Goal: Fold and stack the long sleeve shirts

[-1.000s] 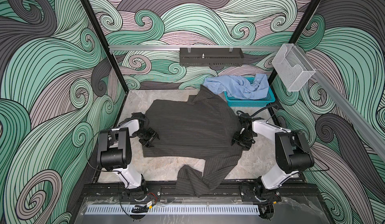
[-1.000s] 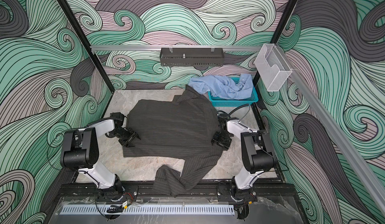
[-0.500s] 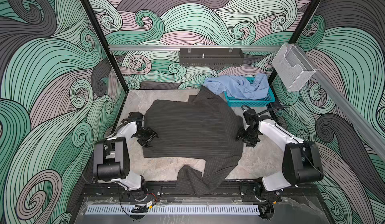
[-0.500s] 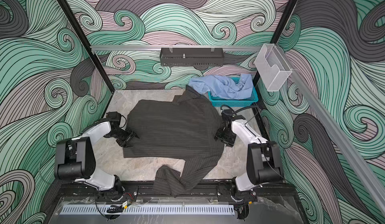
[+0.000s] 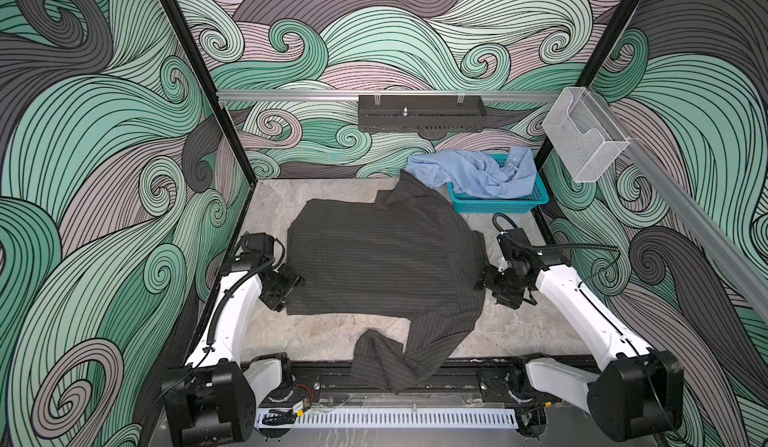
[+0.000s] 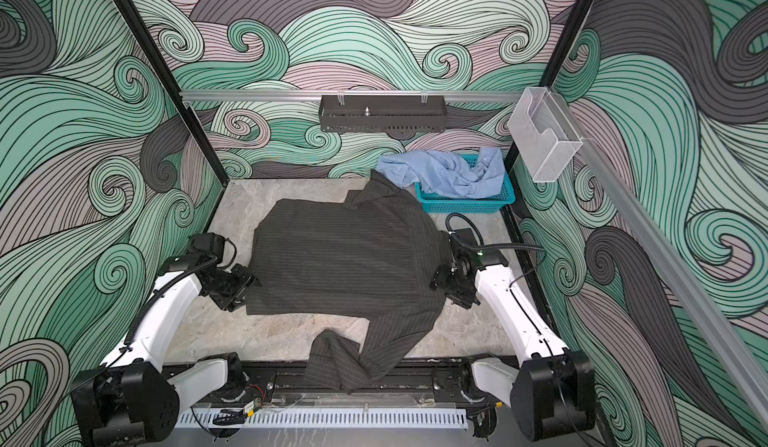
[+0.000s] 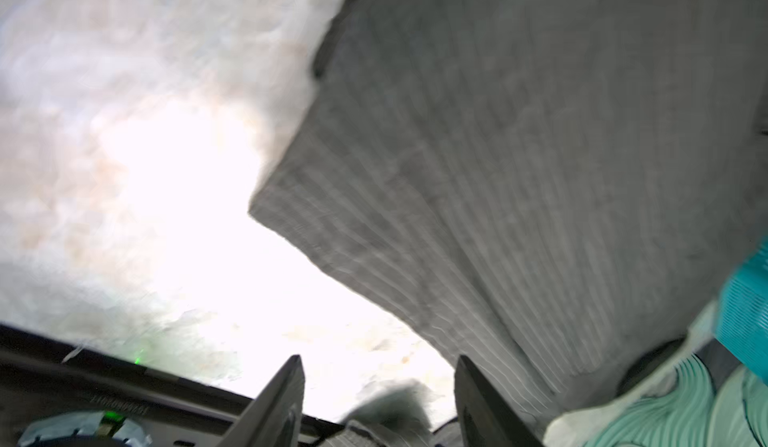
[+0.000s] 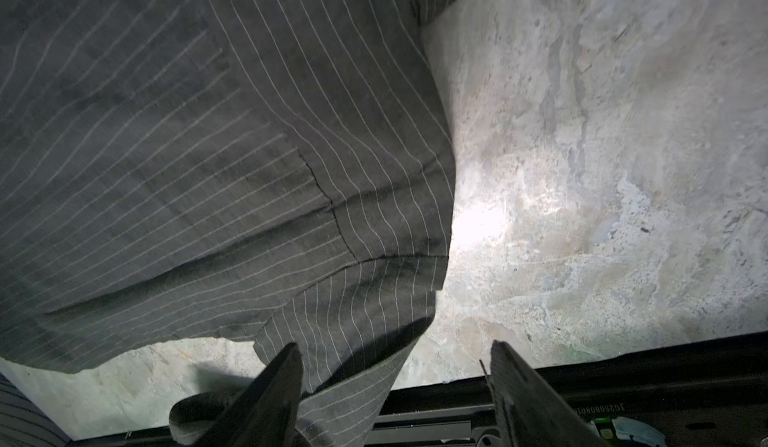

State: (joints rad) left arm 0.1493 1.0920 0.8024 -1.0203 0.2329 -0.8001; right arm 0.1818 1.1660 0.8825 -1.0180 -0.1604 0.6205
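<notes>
- Standing apart, the left gripper's (image 7: 376,368) jaws clamp nothing; the grey shirt's (image 7: 519,174) edge lies just beside one finger.
- The right gripper (image 8: 395,353) gapes too, empty, low over the shirt's sleeve edge.
- In both top views the grippers flank the grey shirt, spread flat on the table (image 5: 316,341), one sleeve trailing over the near edge.
- The blue shirt (image 5: 478,174) lies crumpled in the basket (image 5: 494,206), far right.

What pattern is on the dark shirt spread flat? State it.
Thin pale pinstripes on the charcoal grey cloth shirt; clearest in right wrist view.
</notes>
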